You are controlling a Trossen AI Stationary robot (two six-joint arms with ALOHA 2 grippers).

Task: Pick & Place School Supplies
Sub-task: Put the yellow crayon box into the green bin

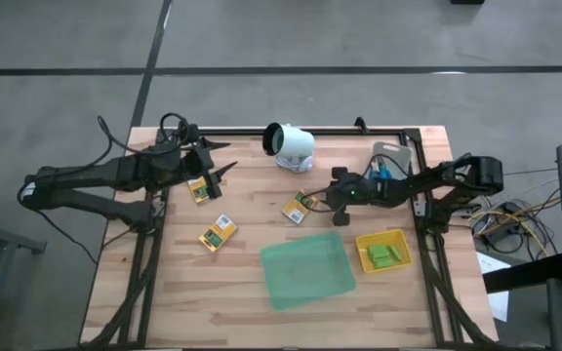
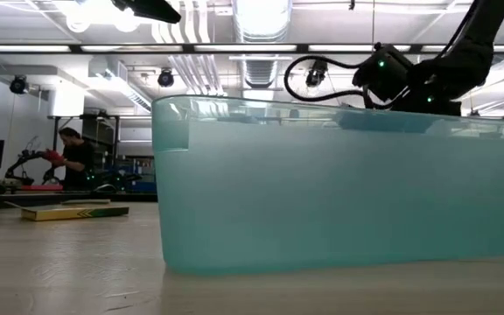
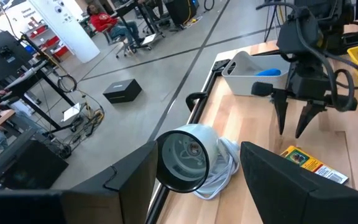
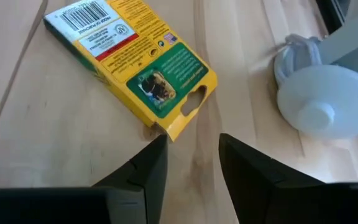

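Looking straight down, the right gripper (image 1: 322, 200) sits just beside a yellow-and-green packet (image 1: 301, 208) lying flat near mid-table, probably because that packet is the one being handled. Two more packets (image 1: 218, 233) (image 1: 199, 189) lie on the wood toward the left arm, whose left gripper (image 1: 224, 173) hangs over the table's far-left part, seemingly waiting. The light-green blocks (image 1: 382, 256) already sit in the yellow tray (image 1: 367, 241), and the green tray (image 1: 308, 273) is empty.

At table height, the green tray's wall (image 2: 339, 192) fills the picture, hiding the right gripper's fingers.

From the left wrist, its fingers (image 3: 135, 180) stand apart around nothing, and the right arm's fingers (image 3: 303, 118) point down beside the packet (image 3: 309, 165).

From the right wrist, dark fingers (image 4: 148, 168) are parted, and the packet (image 4: 135, 59) lies flat just ahead, not between them.
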